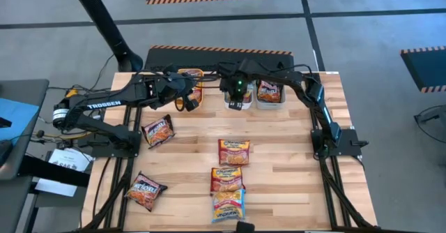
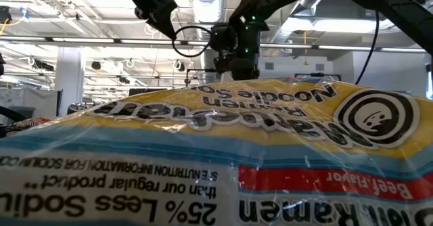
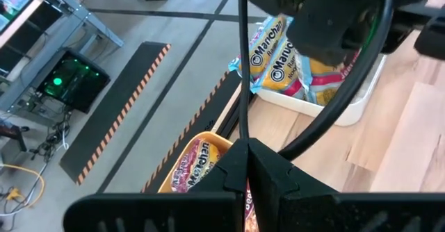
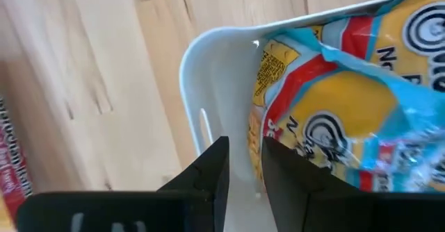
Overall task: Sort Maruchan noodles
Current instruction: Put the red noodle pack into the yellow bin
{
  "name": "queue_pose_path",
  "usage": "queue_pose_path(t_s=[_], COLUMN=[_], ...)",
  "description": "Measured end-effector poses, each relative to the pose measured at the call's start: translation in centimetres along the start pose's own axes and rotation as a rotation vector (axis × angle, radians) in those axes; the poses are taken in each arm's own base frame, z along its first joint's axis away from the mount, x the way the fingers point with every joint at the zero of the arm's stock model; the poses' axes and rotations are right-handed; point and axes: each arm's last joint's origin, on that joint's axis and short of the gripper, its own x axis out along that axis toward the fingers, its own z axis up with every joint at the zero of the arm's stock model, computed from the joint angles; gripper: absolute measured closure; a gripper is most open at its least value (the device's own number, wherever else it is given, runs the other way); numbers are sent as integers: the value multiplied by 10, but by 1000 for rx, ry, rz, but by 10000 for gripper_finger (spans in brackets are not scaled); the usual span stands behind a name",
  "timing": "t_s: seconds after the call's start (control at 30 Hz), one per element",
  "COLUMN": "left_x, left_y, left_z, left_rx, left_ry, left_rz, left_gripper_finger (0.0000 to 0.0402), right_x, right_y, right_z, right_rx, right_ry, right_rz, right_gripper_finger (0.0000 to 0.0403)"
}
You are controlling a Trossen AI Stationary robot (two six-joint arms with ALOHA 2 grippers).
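While a packet (image 2: 216, 151) blocks the low view, left tool (image 3: 243, 164) closed empty, right tool (image 4: 241, 164) slightly parted.

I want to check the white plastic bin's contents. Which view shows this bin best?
The right wrist view: the white plastic bin fills it, holding yellow-blue packets. The left wrist view shows it partly hidden. The high view hides it under the right end effector. The low view shows none.

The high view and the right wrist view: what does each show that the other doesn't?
Only the high view shows both arms, the left gripper over the orange bin, and loose packets on the table. Only the right wrist view shows the right gripper's jaws slightly apart, above the white bin. Both show blue-and-yellow packets inside it.
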Motion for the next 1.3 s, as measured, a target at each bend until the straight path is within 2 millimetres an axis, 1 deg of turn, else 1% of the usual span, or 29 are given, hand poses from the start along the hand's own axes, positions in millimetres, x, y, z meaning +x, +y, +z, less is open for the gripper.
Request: queue_pose_path(t_s=[0.17,0.27,0.43,0.6,0.83,1.0,1.1,1.3], left_x=[-3,-9,-22,-35,-51,-57,-59,-62], left_y=[1,5,13,19,18,16,15,12], left_z=[-5,-9,-15,-17,-25,-31,-35,-42], left_rx=[-28,-55,-106,-166,-163,-143,-137,-150], left_ry=[42,68,88,79,112,163,197,281], left_rz=[-6,-7,-8,-59,-146,-219,-283,-384], left_gripper_finger=[401,401,401,401,401,401,401,401], right_x=[-16,-25,-42,-68,-107,-134,-146,-163], right_y=[8,17,37,55,79,97,107,130], right_z=[-5,-11,-18,-25,-40,-52,-59,-71], right_rx=[-13,-29,-44,-62,-76,-79,-80,-92], right_ry=[79,131,163,116,40,-31,-65,-99], right_rz=[21,35,44,44,51,55,61,78], right_gripper_finger=[292,292,292,292,292,292,292,292])
